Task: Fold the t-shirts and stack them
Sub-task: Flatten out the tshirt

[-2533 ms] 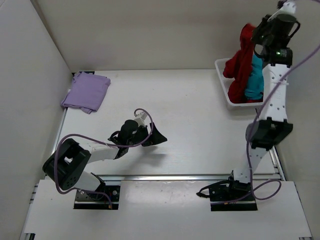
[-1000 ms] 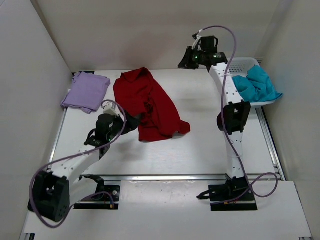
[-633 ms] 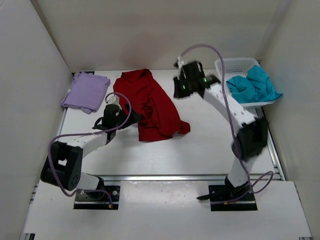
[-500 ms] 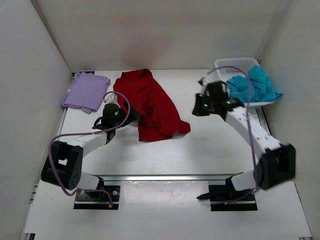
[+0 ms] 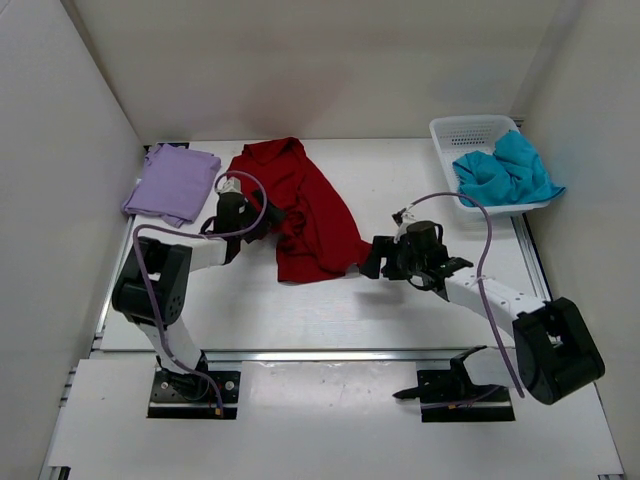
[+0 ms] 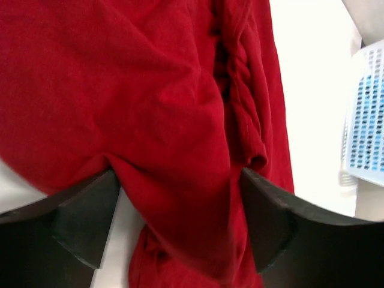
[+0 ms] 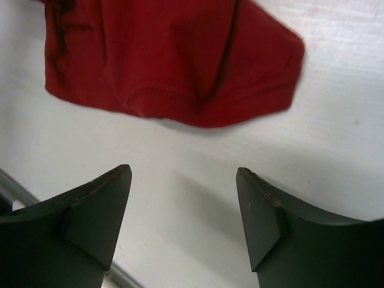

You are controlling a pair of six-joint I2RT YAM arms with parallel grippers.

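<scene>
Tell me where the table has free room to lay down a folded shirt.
Bare table lies between the red shirt and the basket, and along the near edge in front of that shirt. Crowded: the far left, where the left gripper is at the red shirt's edge beside the lavender shirt.

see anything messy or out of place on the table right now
Yes. The red t-shirt lies rumpled and twisted mid-table, unfolded, with its near corner bunched. The teal t-shirt is heaped in the white basket, spilling over its rim. Only the lavender t-shirt, far left, looks neatly folded.
</scene>
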